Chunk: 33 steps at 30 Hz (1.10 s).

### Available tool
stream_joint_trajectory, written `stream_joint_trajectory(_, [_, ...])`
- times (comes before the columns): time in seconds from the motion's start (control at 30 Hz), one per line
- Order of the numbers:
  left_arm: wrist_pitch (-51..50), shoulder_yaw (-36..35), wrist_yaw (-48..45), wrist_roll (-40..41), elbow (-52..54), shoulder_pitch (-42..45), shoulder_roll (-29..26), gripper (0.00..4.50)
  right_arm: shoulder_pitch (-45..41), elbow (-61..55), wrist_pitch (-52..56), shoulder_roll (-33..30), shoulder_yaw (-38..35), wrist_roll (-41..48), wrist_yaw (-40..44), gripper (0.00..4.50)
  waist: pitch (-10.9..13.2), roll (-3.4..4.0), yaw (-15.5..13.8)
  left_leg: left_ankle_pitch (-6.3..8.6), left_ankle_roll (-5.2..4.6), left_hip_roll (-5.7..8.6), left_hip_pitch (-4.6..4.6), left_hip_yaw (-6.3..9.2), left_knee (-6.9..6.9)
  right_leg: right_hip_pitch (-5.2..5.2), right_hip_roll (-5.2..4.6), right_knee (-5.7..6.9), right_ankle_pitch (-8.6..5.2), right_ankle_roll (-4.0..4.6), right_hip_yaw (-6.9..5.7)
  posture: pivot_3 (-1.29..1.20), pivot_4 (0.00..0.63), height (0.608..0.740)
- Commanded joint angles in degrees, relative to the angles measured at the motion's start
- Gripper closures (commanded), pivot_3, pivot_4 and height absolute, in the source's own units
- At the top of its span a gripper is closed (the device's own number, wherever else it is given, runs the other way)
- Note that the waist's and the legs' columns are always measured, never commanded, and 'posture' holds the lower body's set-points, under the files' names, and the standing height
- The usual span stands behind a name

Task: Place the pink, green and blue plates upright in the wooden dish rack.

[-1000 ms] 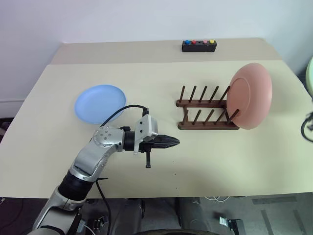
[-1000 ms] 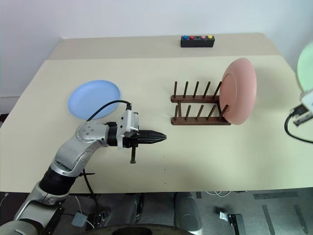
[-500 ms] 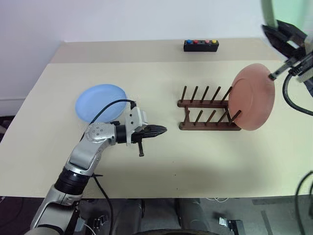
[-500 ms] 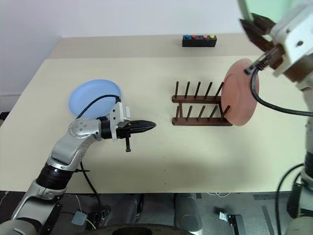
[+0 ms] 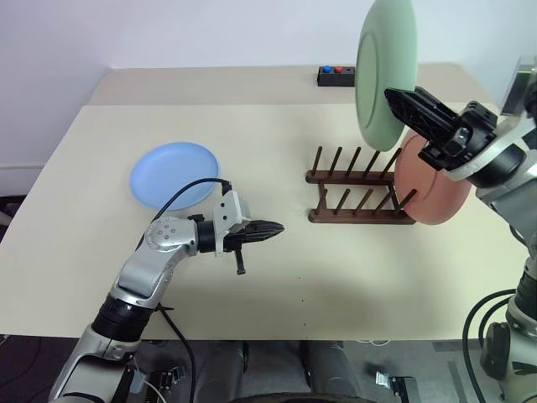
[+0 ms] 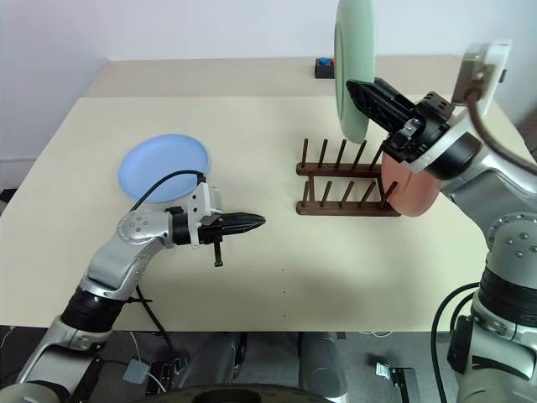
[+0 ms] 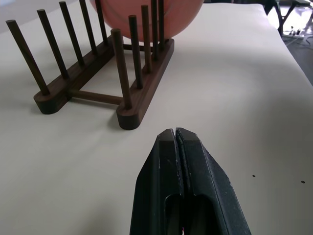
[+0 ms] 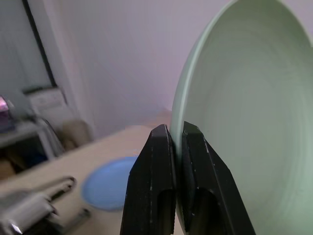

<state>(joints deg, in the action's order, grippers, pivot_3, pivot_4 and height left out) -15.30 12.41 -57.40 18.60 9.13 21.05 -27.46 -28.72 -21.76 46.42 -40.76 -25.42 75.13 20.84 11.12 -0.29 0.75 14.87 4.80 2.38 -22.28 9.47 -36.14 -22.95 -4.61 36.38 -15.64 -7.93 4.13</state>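
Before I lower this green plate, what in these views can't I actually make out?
- Button box: the green plate covers most of it in the right eye view and its right end in the left.
- Pink plate: the right gripper and its wrist cover its upper half, so how it sits in the dish rack is unclear.
- Green plate's top: cut off by the right eye view's edge.
- Right wrist view: background furniture is blurred.

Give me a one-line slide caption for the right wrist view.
Right gripper pinches the rim of the upright green plate, with the blue plate lying flat on the table beyond.
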Motion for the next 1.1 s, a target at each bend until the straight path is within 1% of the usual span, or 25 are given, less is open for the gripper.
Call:
stream_joint_trajectory(0.03, [0.79,-0.76,-0.38,0.26,1.09,1.01,-0.19,4.50,1.14,0.55,0.05,-0.28,-3.68,4.52,-2.89,4.48,0.00,0.00,0.02,0.00,0.00,0.00,0.00,0.00,0.00,0.00,0.01,0.00,0.00,0.00,0.00,0.00,0.150,0.740])
stream_joint_trajectory(0.23, [0.38,-0.66,-0.43,0.36,1.24,1.28,-0.23,4.50,6.32,0.65,0.82,-1.26,-5.87,7.73,-3.66,4.48,0.00,0.00,0.09,0.00,0.00,0.00,0.00,0.00,0.00,-0.01,0.02,0.02,0.00,0.00,0.00,0.00,0.150,0.740])
stream_joint_trajectory(0.37, [0.18,-0.40,-0.40,0.30,1.25,1.56,-0.11,4.50,8.56,0.47,0.47,-1.25,-5.62,7.52,-3.36,4.48,-0.01,0.02,0.27,0.00,-0.01,0.00,0.00,-0.01,-0.02,-0.02,0.03,0.06,0.00,0.00,0.00,0.00,0.150,0.740])
stream_joint_trajectory(1.1, [-0.54,-0.28,-0.13,0.42,2.12,1.82,-0.02,4.50,12.86,2.72,1.17,-3.04,-5.77,6.72,-0.08,4.48,-0.01,0.02,0.10,-0.01,0.00,0.00,0.00,-0.01,-0.04,-0.02,0.03,0.09,0.00,0.00,0.00,0.00,0.150,0.740])
